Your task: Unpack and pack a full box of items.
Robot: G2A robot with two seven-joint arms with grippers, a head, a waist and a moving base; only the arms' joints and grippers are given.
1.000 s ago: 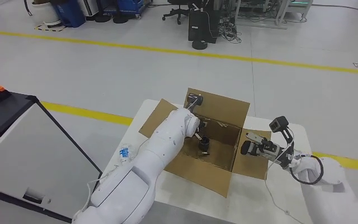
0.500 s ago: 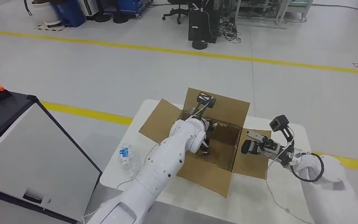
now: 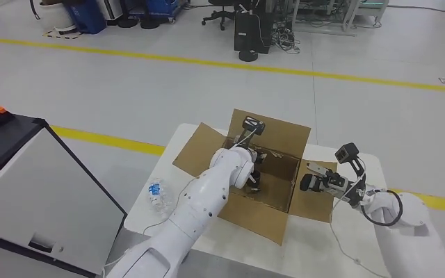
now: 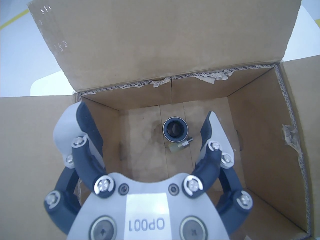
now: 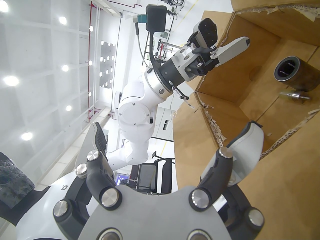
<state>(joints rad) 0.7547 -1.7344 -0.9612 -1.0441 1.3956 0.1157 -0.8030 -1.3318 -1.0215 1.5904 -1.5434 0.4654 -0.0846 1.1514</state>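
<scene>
Plainly worn cardboard box [image 4: 262,138] (torn edges), flaps open

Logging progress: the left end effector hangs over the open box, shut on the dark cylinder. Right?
No. The left end effector hangs over the open box, but open and empty; the dark cylinder rests on the box floor, as the left wrist view shows.

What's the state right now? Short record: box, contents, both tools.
box: cardboard box, flaps open, on the table
contents: dark cylinder with a small metal-tipped part right beside it, on the box floor
left tool: open, empty, above the box interior
right tool: open, empty, by the box's side flap
outside: plastic bottle on the table
</scene>
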